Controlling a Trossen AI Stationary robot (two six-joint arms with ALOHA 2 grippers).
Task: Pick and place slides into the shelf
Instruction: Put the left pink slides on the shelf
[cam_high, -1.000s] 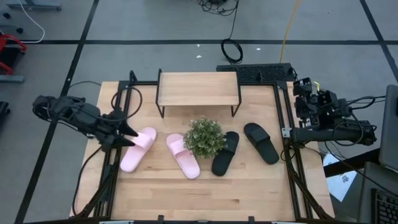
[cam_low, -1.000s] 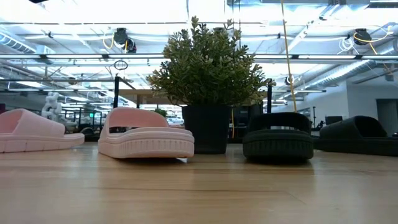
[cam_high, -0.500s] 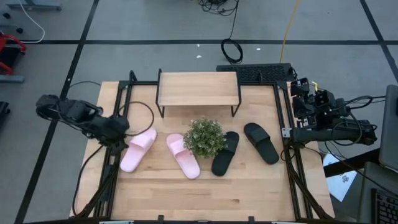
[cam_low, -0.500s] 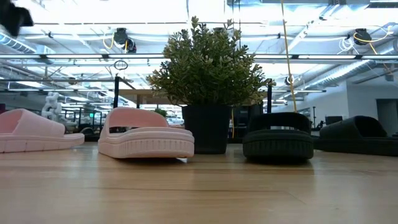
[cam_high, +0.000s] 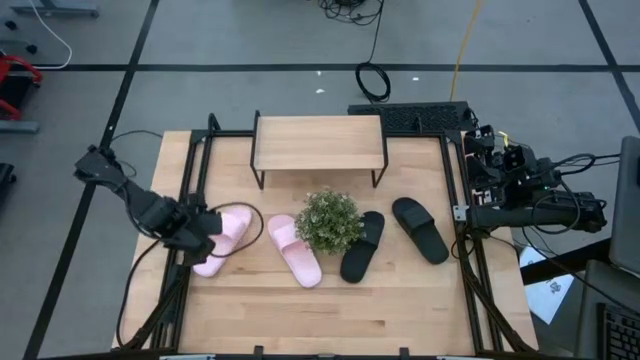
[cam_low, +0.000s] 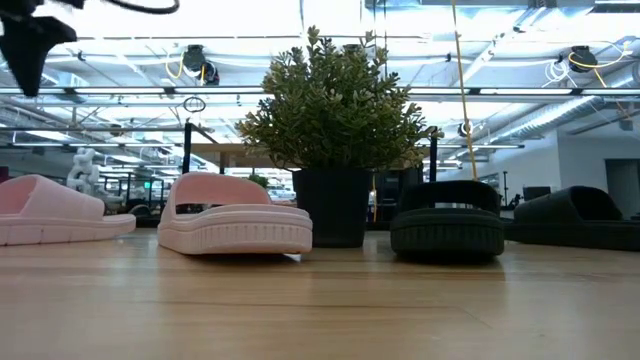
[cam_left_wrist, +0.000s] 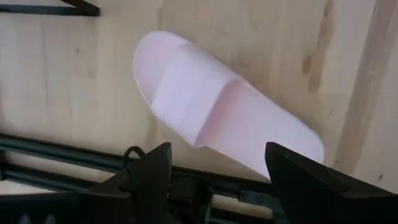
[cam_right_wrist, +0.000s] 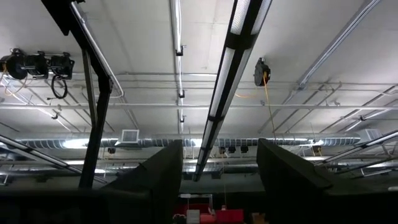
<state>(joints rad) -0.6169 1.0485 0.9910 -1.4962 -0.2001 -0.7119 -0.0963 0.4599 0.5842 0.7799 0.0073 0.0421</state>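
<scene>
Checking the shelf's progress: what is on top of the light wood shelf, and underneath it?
The plank top of the light wood shelf with thin black legs is bare. All four slides lie on the table in front. The space beneath it is covered by the plank from above, so it cannot be judged.

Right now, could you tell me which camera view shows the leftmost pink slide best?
The left wrist view: the leftmost pink slide fills it, strap visible. The high view has the left gripper overlapping it; the low view shows its side; the right wrist view, nothing.
</scene>
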